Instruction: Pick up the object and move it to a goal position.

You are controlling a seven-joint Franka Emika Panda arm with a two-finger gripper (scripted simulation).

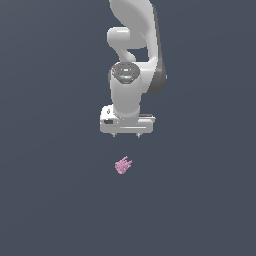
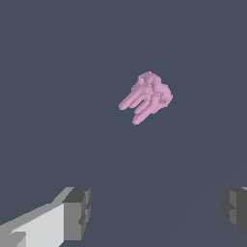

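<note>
The object [image 1: 123,165] is a small pink-lilac lumpy clump with spiky prongs, lying alone on the dark grey floor. In the wrist view the object [image 2: 147,96] shows its bumpy body and several finger-like spikes. The white gripper [image 1: 125,135] hangs above it, slightly toward the back, with a clear gap between the two. Its jaws stand wide apart, and nothing sits between the fingertips [image 2: 77,212]. The gripper [image 2: 154,212] is open, and the object lies beyond the fingertips rather than between them.
The white arm [image 1: 132,45] rises behind the gripper toward the top of the exterior view. Flat dark grey floor [image 1: 50,200] surrounds the object on every side.
</note>
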